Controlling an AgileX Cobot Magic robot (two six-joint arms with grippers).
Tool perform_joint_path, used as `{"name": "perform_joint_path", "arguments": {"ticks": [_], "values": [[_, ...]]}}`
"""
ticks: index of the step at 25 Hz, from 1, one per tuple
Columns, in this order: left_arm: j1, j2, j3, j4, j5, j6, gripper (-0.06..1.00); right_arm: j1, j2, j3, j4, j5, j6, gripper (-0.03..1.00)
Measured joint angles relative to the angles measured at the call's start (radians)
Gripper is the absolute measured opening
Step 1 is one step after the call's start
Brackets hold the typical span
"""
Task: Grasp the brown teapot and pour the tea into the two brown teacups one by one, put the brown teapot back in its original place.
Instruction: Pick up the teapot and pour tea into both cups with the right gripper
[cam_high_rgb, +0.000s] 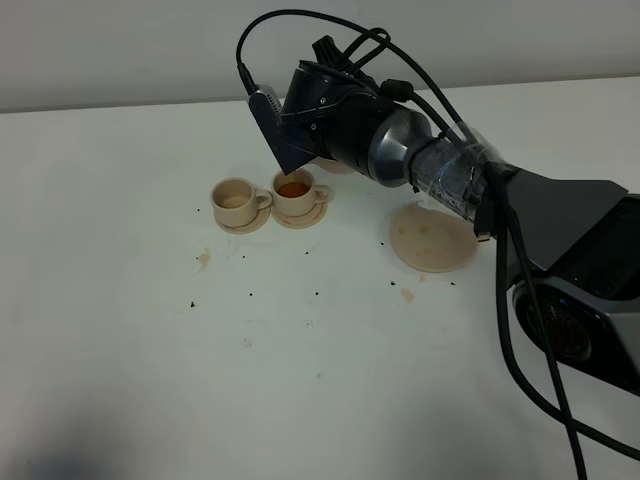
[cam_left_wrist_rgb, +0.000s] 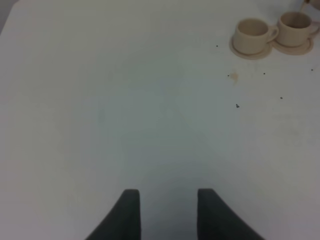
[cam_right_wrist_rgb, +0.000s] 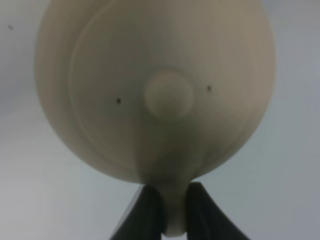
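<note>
**Tan teapot clamped by its handle, one cup left to fill**

The right gripper (cam_right_wrist_rgb: 175, 210) has its jaws pressed together on the loop handle of the brown teapot (cam_right_wrist_rgb: 155, 90), which is held up off the table with its knobbed lid facing the wrist camera. The pot's long axis, handle to spout, runs straight out from the fingers. The spout is hidden beyond the body and so points away from the wrist.

In the exterior high view the arm reaches across the middle and its bulk covers nearly all of the pot, just behind the filled teacup (cam_high_rgb: 293, 190), which holds reddish tea. The second teacup (cam_high_rgb: 235, 198) stands just beside it, farther toward the left of that view, their saucers about touching. Its inside looks pale, so I judge it unpoured.

The coming move turns on this: the spout must travel sideways past the filled cup, away from the round plate (cam_high_rgb: 432, 238), which lies bare on the right, partly under the forearm.

The left gripper (cam_left_wrist_rgb: 167, 215) hovers with fingers apart and nothing between them over the table (cam_left_wrist_rgb: 125, 110), well apart from both cups. The right arm is the nearer.
</note>
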Motion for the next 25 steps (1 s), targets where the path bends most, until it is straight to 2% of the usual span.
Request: {"name": "perform_joint_path", "arguments": {"ticks": [25], "values": [[0.000, 0.000, 0.000, 0.000, 0.000, 0.000, 0.33, 0.000, 0.000, 0.000, -0.018, 0.001, -0.047, 0.13]]}}
